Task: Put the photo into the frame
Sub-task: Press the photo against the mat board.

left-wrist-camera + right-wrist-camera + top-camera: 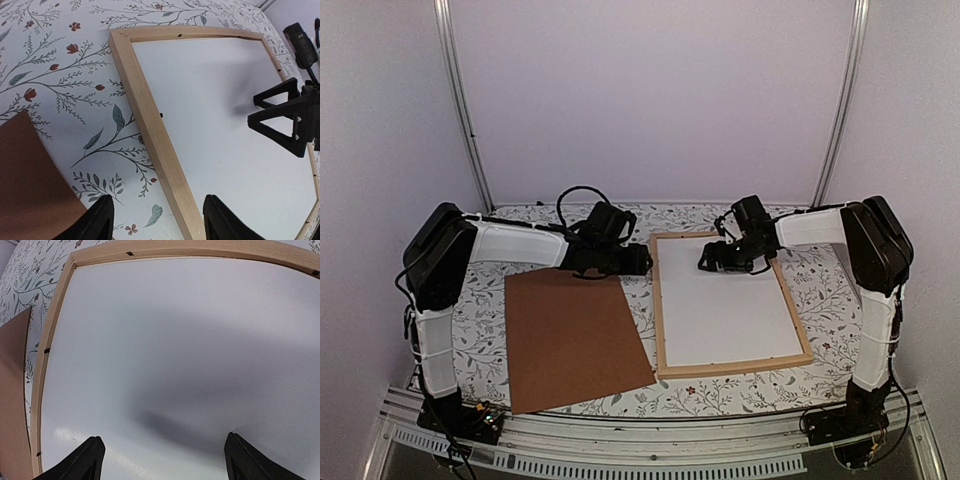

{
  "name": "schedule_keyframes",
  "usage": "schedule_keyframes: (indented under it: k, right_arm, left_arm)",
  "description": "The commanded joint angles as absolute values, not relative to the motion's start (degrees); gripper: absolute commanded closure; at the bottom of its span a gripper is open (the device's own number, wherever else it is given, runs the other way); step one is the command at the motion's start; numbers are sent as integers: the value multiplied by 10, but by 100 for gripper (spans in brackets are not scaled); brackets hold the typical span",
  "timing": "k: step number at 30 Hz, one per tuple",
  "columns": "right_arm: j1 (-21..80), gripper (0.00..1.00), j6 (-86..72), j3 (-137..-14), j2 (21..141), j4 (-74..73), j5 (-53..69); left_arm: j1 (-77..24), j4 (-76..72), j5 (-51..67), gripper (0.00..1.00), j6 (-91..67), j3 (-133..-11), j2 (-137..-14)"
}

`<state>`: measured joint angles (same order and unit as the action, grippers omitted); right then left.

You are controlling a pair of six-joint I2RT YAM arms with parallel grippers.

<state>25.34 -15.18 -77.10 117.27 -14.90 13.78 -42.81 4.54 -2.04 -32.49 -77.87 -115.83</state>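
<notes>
Right gripper (pixel 708 262), jaws wide and empty, hovers over the photo (pixel 732 312), lying white-side-up inside the frame (pixel 658 310) centre-right; left gripper (pixel 644 260) also open. A dragging press could buckle the photo

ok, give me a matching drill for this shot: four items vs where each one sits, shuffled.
1 thin light-wood rectangular frame
2 flat brown rectangular board
3 plain white rectangular sheet
4 right claw

A inside the frame
B open, above the sheet
C left of the frame
D encloses the sheet

Pairs: 1-D, 2-C, 3-A, 4-B
</notes>
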Motion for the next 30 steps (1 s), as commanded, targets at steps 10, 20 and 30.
schedule_keyframes:
  k: [10,20,30]
  right_arm:
    - [259,13,-166,-777,1152,-180,71]
    - [258,12,-160,-783,1136,-170,117]
    - [236,4,-160,-738,1046,-195,52]
  left_arm:
    - [-420,50,-30,36,-316,-775,-1152]
    - [-420,48,-28,35,-314,-774,-1152]
    - [-413,34,-4,11,-320,-719,-1100]
